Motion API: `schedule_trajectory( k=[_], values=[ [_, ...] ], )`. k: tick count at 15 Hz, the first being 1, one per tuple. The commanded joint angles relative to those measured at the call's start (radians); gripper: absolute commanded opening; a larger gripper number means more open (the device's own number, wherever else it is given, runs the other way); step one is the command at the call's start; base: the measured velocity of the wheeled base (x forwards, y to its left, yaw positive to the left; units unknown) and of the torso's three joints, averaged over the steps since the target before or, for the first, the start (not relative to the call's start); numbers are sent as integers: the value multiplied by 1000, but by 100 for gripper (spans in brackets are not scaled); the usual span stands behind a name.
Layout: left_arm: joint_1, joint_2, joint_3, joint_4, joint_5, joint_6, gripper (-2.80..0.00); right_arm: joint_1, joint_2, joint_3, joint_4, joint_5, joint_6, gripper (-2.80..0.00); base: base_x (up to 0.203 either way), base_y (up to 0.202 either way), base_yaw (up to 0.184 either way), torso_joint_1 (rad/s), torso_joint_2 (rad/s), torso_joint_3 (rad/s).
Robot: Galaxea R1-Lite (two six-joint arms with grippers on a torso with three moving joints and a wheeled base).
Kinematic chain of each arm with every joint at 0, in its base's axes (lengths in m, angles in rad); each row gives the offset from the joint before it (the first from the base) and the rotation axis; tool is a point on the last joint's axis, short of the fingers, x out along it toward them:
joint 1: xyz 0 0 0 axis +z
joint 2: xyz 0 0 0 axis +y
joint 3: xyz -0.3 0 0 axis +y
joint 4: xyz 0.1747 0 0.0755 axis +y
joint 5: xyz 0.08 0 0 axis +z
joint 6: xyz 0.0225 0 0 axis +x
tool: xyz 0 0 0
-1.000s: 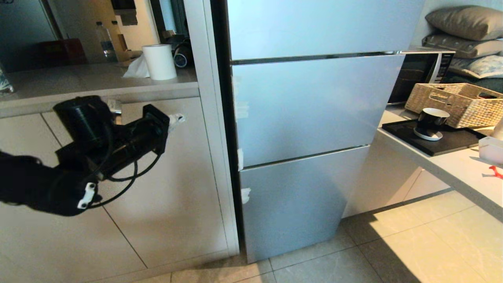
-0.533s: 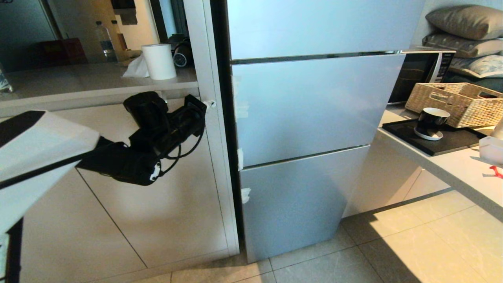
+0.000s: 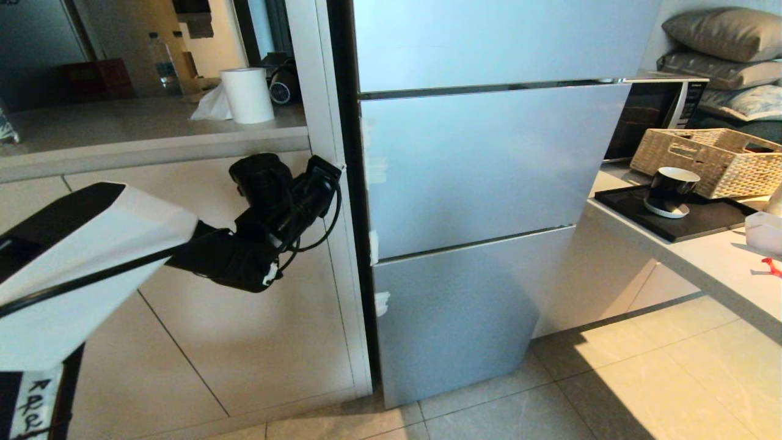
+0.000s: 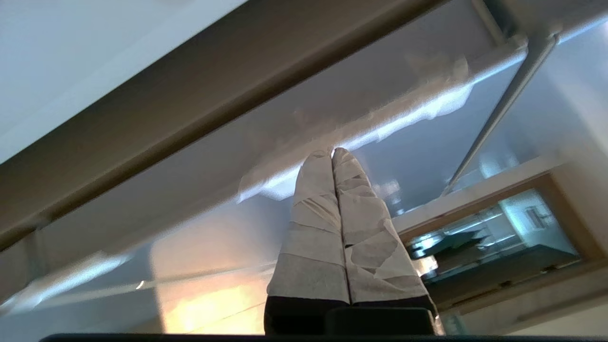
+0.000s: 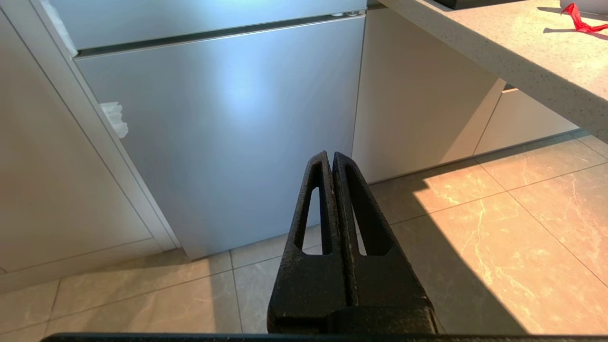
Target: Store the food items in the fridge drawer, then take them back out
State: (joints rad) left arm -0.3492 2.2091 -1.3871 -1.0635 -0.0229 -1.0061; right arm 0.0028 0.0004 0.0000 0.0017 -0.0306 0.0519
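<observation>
counter left: white paper roll (image 3: 247,95) upright, crumpled tissue (image 3: 213,107) just beside it, clear bottle (image 3: 164,63) behind | middle: silver-grey fridge door panels (image 3: 476,165) shut | counter right: wicker basket (image 3: 702,160) behind a black tray (image 3: 721,221) bearing a black cup (image 3: 669,191); microwave (image 3: 654,116) behind | far right: stacked pillows (image 3: 724,52) | floor: beige tiles (image 3: 641,391)

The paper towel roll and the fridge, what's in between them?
In the head view, a white upright cabinet post stands between the paper towel roll and the fridge. The left gripper is lower down by that post.
</observation>
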Motion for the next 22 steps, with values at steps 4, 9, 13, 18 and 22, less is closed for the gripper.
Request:
schedule_trajectory(
  k=[4, 9, 13, 18, 22],
  values=[
    [-63, -502, 415, -65, 1, 146, -280, 0, 1, 0, 0, 0, 0, -280, 0, 0, 0, 0, 0, 0],
    [-95, -955, 953, 2, 94, 472, -280, 0, 1, 0, 0, 0, 0, -280, 0, 0, 0, 0, 0, 0],
    [-100, -1047, 1103, 33, 147, 493, -280, 0, 1, 0, 0, 1, -1, -280, 0, 0, 0, 0, 0, 0],
    [-71, -1030, 1043, 33, 203, 383, -280, 0, 1, 0, 0, 0, -1, -280, 3, 6, -73, 0, 1, 1],
    [130, -924, 918, 33, 218, 342, -280, 0, 1, 0, 0, 1, -1, -280, -1, 9, -173, 0, 1, 2]
  ],
)
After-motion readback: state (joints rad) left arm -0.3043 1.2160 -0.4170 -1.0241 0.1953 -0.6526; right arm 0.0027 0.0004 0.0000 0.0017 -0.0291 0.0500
